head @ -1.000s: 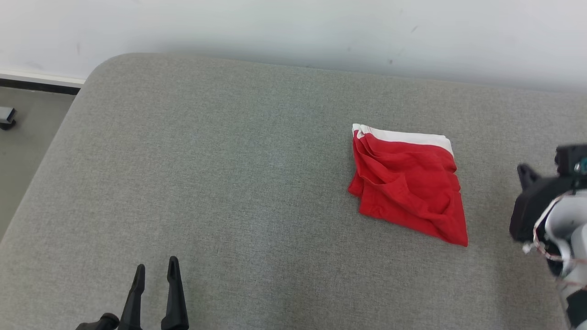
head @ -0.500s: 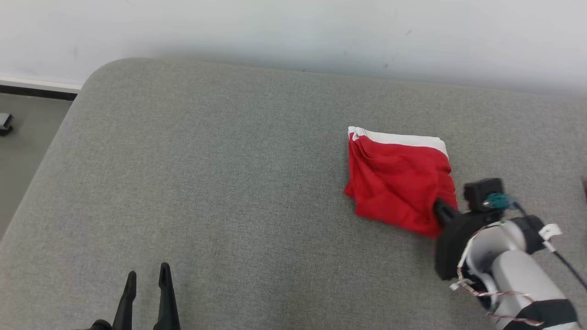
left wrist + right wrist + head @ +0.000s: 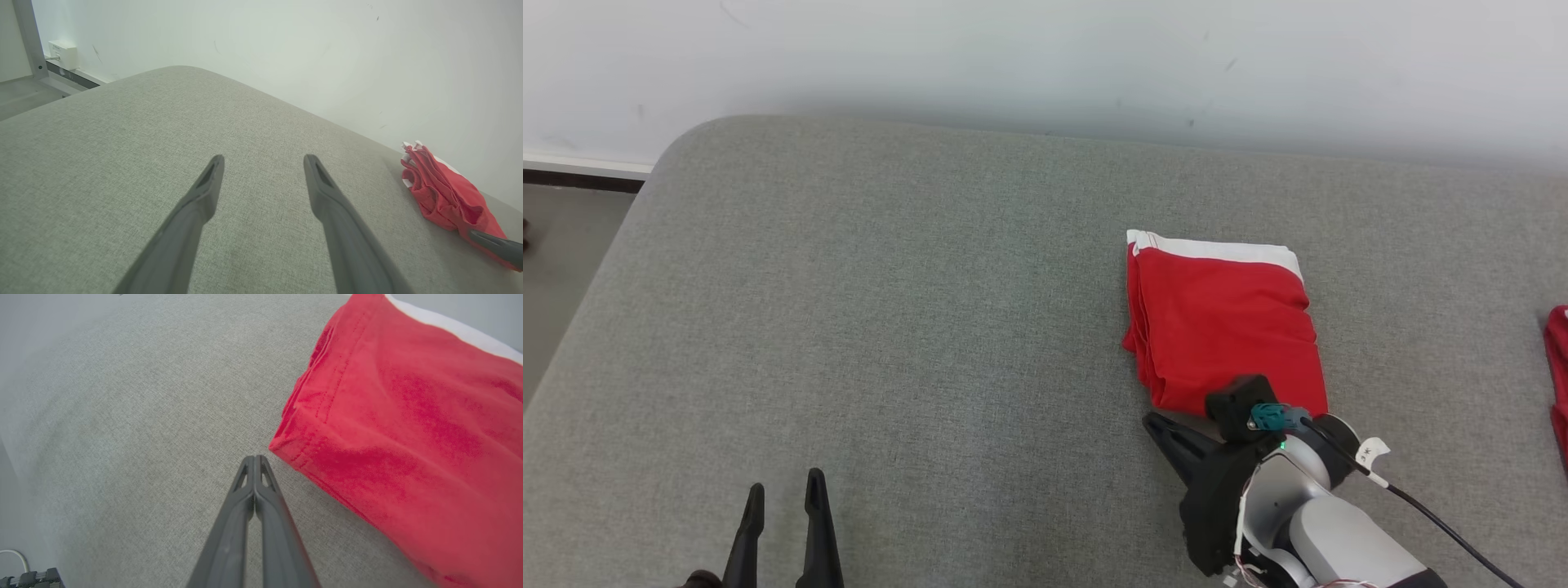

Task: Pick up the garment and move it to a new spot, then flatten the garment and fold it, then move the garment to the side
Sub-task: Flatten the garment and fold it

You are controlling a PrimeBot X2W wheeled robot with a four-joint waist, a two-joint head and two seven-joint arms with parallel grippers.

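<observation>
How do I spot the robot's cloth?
On the grey cushion by the white wall, look right. The folded red garment lies beside the shut right gripper. It has a white band; the other red cloth at the edge is mostly out of view.

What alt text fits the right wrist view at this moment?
The right tool, its two dark fingers pressed shut and holding nothing, points at the grey padded surface just beside the near corner of a folded red garment. The garment lies flat at the right, with a white band along its far edge.
</observation>
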